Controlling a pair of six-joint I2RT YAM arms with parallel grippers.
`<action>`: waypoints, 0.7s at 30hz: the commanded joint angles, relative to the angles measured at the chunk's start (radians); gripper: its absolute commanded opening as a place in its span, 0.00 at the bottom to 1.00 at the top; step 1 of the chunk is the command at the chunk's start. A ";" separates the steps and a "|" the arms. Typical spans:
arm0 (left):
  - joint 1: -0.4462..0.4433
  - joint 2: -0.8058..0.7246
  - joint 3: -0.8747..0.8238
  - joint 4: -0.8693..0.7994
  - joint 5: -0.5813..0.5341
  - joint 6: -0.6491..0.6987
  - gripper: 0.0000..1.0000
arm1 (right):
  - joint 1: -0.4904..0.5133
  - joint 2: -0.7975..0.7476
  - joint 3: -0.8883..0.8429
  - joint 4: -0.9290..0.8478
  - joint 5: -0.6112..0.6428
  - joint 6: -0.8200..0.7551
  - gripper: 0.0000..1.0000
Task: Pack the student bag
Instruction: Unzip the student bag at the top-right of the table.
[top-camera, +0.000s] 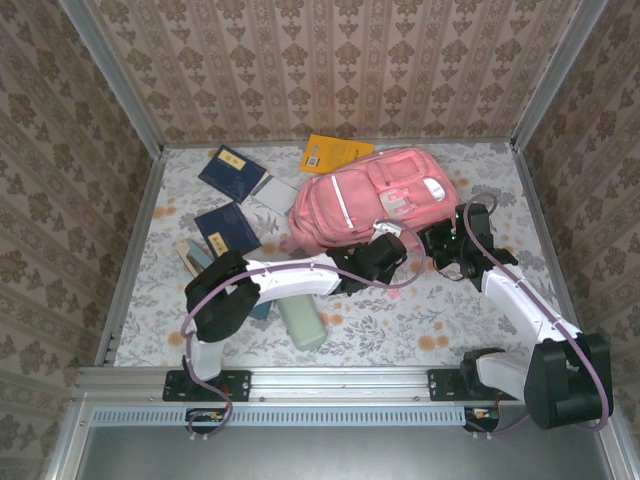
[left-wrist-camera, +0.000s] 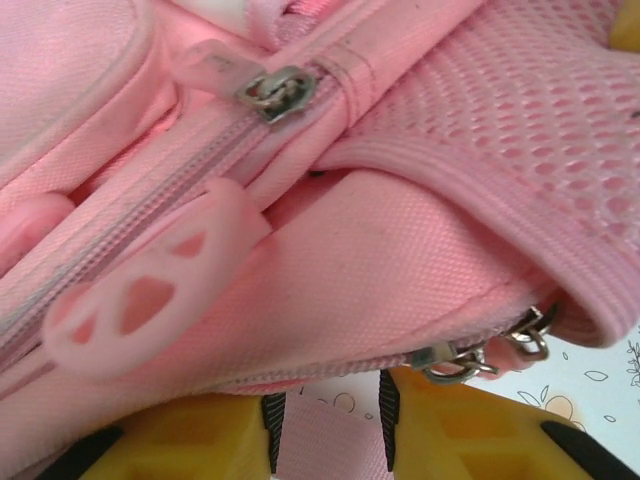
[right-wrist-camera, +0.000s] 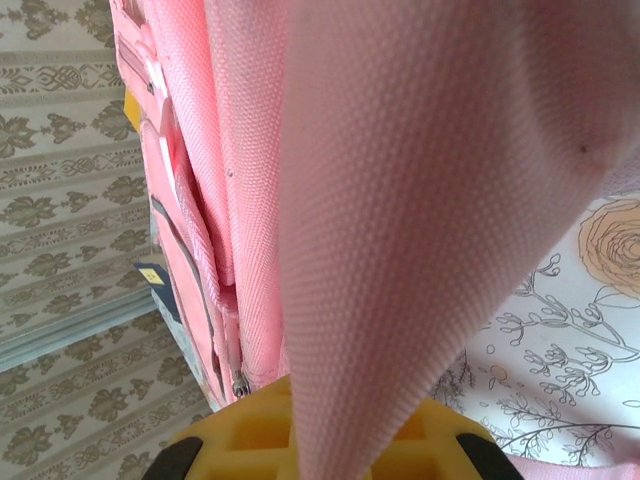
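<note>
Backpack (top-camera: 385, 195), pink with white stripes, lies toward the far right of the floral surface (top-camera: 400, 330), navy books (top-camera: 228, 170) to its left; right fingers (right-wrist-camera: 250, 430) are clenched on its pink fabric; left fingers (left-wrist-camera: 190, 440) straddle a pink strap (left-wrist-camera: 325, 445) at its near edge, whether grasping I cannot tell.

1. The student bag (left-wrist-camera: 380, 270) is seen close up, with a mesh panel (left-wrist-camera: 520, 110) at upper right.
2. A metal zipper slider (left-wrist-camera: 275, 90) is seen above a rubber pull tab (left-wrist-camera: 140, 300).
3. A pink strip (left-wrist-camera: 325, 450) lies between the yellow fingers (left-wrist-camera: 190, 440) of the left gripper (left-wrist-camera: 325, 425).
</note>
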 joint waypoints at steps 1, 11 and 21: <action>0.053 -0.080 -0.070 -0.030 -0.083 -0.051 0.36 | 0.012 -0.024 0.040 0.012 -0.086 0.021 0.00; 0.062 -0.224 -0.292 0.147 0.012 -0.065 0.46 | 0.022 -0.029 0.042 0.018 -0.074 0.037 0.00; -0.048 -0.202 -0.264 0.162 -0.062 0.024 0.37 | 0.035 -0.019 0.044 0.018 -0.066 0.041 0.00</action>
